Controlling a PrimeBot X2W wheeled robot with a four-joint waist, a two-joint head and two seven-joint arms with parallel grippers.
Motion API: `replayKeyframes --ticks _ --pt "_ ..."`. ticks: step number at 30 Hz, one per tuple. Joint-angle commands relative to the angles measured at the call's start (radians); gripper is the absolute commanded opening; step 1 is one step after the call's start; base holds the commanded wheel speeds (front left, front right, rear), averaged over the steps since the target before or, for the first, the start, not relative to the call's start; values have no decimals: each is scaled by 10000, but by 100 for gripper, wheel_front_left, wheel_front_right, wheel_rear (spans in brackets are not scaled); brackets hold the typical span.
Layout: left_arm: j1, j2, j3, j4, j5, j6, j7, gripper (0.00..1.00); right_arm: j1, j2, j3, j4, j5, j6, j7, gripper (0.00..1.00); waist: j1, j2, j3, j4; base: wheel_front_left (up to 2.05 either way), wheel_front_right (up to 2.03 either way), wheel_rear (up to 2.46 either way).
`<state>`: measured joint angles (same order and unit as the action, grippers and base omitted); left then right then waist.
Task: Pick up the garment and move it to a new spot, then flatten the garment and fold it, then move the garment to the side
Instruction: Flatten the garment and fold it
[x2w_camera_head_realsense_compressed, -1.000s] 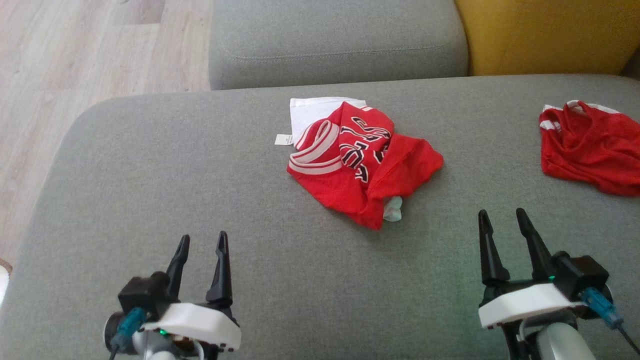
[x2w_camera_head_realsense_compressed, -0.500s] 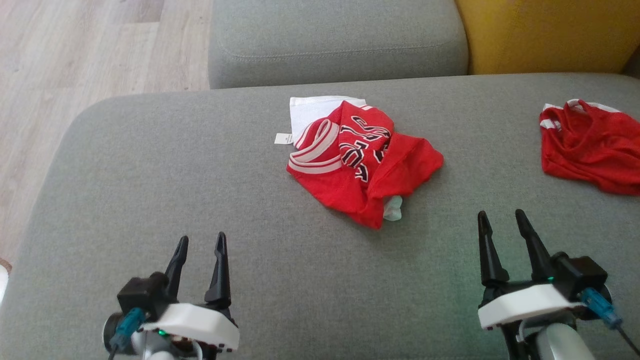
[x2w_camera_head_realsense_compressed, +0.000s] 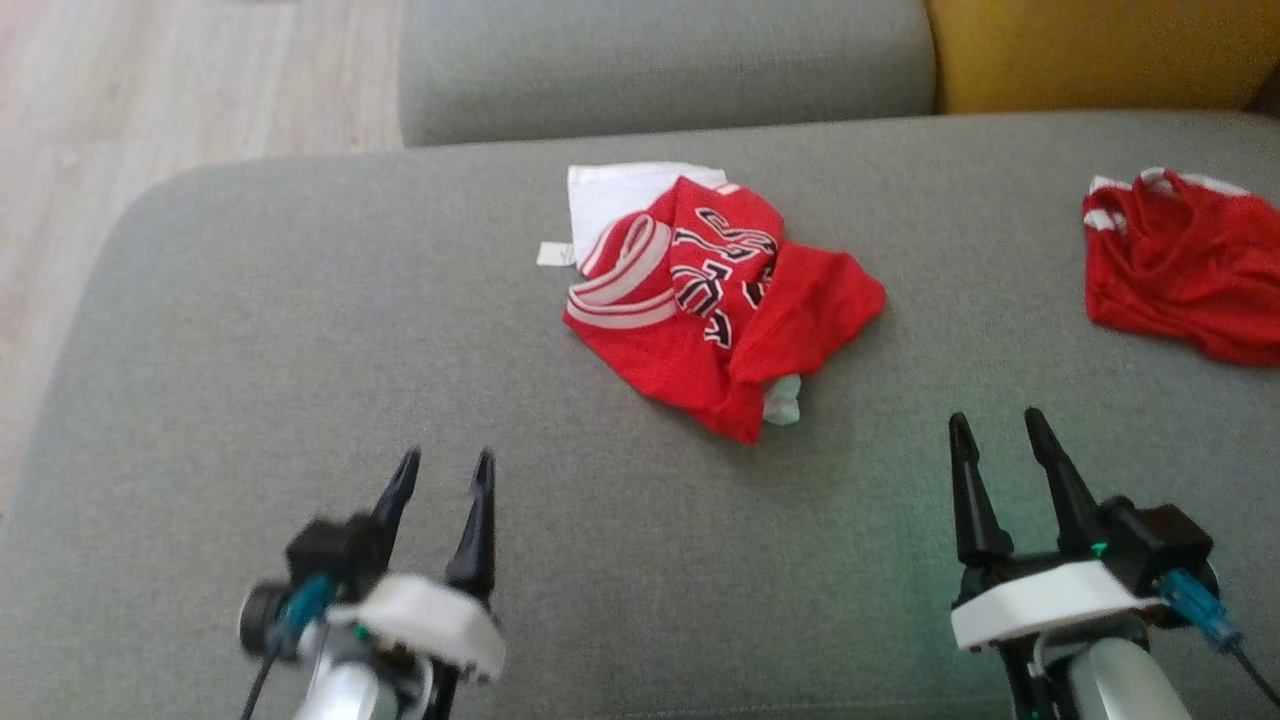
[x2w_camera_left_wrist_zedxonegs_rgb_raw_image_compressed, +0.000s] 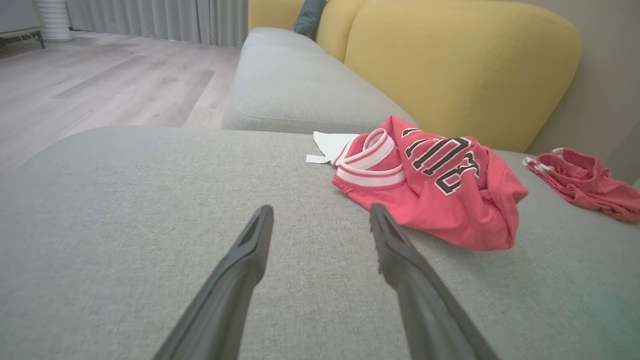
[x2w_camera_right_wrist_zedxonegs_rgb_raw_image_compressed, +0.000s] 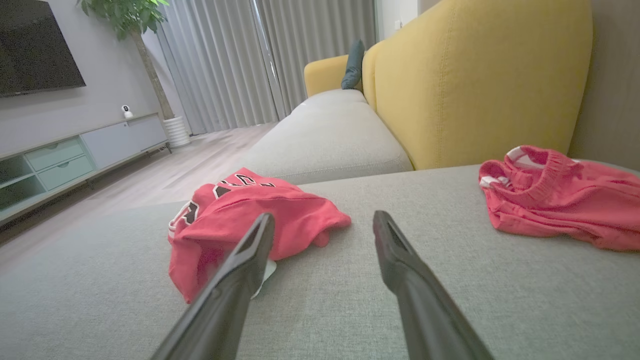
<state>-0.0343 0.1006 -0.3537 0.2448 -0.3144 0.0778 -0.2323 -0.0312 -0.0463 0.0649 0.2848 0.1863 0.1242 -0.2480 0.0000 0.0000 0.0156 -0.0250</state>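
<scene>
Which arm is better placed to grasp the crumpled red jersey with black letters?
Probably right: the open right pincer stands slightly nearer the crumpled red lettered jersey than the open left pincer.

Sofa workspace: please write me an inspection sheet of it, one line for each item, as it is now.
Surface: grey sofa cushion, flat, woven fabric.
Job's things: red jersey crumpled at mid-cushion, white fabric showing at its far edge; not gripped.
Clutter: second red garment, crumpled, at the far right, apart from the jersey.
Grippers: left gripper and right gripper open, holding nothing, short of the jersey.
Cables: blue-plugged cable at the right gripper's base, away from the cloth.
Surroundings: yellow backrest, wooden floor, curtains.
</scene>
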Motion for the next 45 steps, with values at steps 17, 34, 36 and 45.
replayKeyframes --ticks 17,34,36,45 --pt "-4766 -139 -142 3069 102 -574 607 100 -1435 -39 665 -952 44 65 -137 100 0 0 2594 -1617 0 0 0" --pt "-7040 298 -269 5846 236 -863 1128 1 -1750 -39 950 -1085 384 65 -137 100 0 0 3263 -2074 0 0 0" --pt "-7065 222 -353 6006 221 -949 1053 0 -1747 -39 912 -1059 386 65 -137 100 0 0 3202 -2025 0 0 0" --pt "-6670 55 -395 5737 62 -1067 59 0 -1597 -39 748 -957 305 65 -137 100 0 0 2581 -1447 0 0 0"
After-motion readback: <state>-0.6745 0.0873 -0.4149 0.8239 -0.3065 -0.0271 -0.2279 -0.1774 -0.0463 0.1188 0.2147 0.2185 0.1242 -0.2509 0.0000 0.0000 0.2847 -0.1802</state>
